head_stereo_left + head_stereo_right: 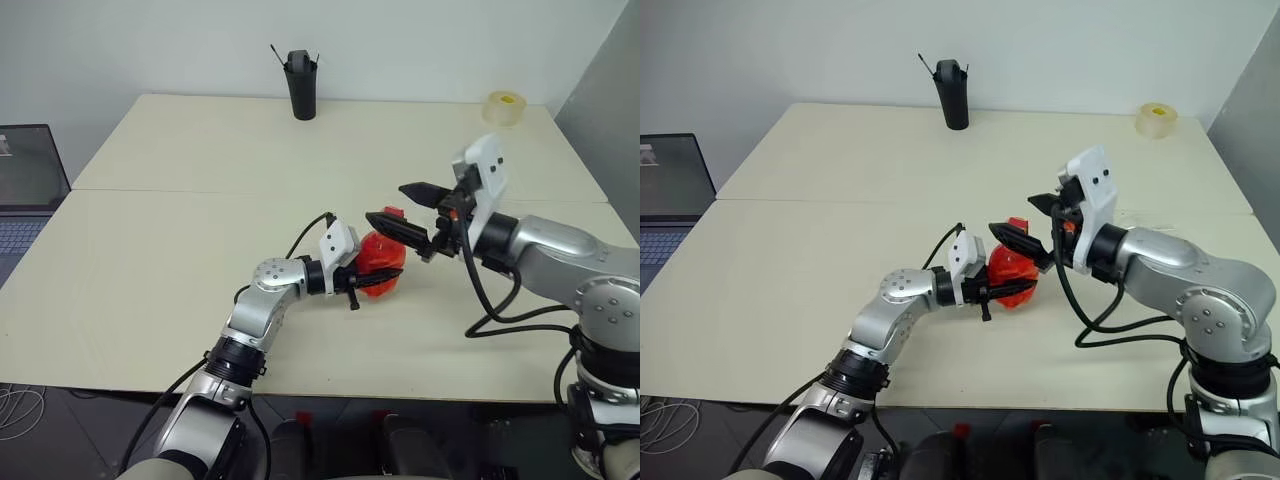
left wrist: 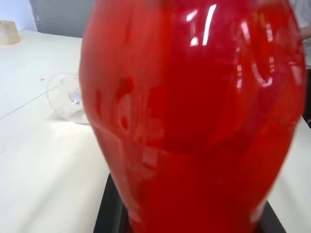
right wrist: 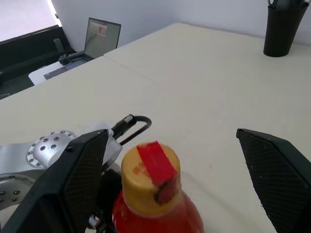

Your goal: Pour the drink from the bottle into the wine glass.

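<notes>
The small clear plastic bottle [image 1: 381, 264], rounded in body and tinted red by the bright red-orange translucent liquid [image 2: 194, 121] inside it, is being held upright just right of the centre of the left eye view, low over the pale cream table [image 1: 200, 200]. It is being clamped around its body by the two black fingers of the left gripper [image 1: 358, 281], which is reaching in from the bottle's left side. In the right wrist view the bottle's yellowish neck ring is seen topped by a red piece.

The right gripper [image 1: 407, 207] is being held just above and to the right of the bottle, its two black fingers spread wide with the bottle's top between them; the lower finger [image 1: 397, 229] is lying across the bottle's top in the left eye view, and contact cannot be judged.

In the left wrist view, a clear transparent wine glass [image 2: 65, 94] is being glimpsed at the left edge of the frame, beyond the bottle, on the table.

A tall black cylindrical cup [image 1: 301, 85] is standing at the upper centre of the left eye view, and a yellowish roll of tape [image 1: 504, 107] at the upper right. A dark laptop [image 1: 25, 190] is lying at the left edge.
</notes>
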`<state>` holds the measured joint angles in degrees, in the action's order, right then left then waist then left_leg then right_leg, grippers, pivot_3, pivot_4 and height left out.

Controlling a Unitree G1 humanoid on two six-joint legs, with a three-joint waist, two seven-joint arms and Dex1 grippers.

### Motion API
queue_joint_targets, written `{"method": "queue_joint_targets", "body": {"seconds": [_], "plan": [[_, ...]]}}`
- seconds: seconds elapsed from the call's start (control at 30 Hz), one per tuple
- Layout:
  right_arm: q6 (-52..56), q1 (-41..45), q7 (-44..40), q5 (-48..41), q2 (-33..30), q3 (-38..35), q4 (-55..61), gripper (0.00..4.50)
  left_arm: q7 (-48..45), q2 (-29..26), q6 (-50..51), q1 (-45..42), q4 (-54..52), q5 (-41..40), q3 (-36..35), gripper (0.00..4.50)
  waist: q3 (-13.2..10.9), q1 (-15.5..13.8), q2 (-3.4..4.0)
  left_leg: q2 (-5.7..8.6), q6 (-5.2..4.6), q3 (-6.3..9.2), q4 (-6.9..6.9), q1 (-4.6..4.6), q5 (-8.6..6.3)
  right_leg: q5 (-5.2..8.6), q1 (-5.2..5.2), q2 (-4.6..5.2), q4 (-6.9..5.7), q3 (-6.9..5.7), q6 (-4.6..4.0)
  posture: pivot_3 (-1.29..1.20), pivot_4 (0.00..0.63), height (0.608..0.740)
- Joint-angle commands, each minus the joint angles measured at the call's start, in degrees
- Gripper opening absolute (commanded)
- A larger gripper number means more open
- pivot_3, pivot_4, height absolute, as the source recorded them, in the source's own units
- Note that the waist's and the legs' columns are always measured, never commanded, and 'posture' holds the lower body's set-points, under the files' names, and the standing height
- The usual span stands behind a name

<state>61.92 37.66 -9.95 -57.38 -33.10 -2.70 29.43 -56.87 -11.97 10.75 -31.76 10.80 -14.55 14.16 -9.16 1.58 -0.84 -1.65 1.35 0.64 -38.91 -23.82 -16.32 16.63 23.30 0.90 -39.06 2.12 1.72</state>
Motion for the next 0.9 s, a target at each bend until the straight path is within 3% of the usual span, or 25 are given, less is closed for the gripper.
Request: {"method": "queue_joint_targets", "body": {"seconds": [0.03, 0.47, 0.9], "plan": [[-1.7, 1.4, -0.8, 3.6, 0.6, 0.8, -1.8, 4.5, 0.3, 0.4, -1.2, -1.2, -2.8, -0.7, -0.8, 0.87, 0.0, 0.0, 0.0, 0.01, 0.0, 0.0, 0.0, -0.01, 0.0, 0.0, 0.0, 0.01, 0.01, 0.01, 0.0, 0.0, 0.15, 0.74], [-1.4, 0.0, -4.4, 6.5, -0.2, -2.0, -2.2, 4.5, 0.9, 0.0, -1.3, -1.1, -2.9, -0.7, -0.9, 0.87, 0.0, 0.0, 0.0, 0.0, 0.0, -0.01, 0.0, -0.01, 0.0, 0.0, 0.01, 0.03, 0.01, 0.01, 0.0, 0.0, 0.15, 0.74], [2.4, -4.4, -7.4, -3.7, -1.8, -5.8, 3.9, 4.5, 0.3, 0.3, -1.7, -1.5, -2.4, -0.5, -0.4, 0.87, 0.0, 0.0, 0.0, 0.01, 0.0, 0.0, 0.0, -0.02, 0.0, 0.0, 0.01, 0.03, 0.0, 0.01, 0.0, 0.0, 0.15, 0.74]]}}
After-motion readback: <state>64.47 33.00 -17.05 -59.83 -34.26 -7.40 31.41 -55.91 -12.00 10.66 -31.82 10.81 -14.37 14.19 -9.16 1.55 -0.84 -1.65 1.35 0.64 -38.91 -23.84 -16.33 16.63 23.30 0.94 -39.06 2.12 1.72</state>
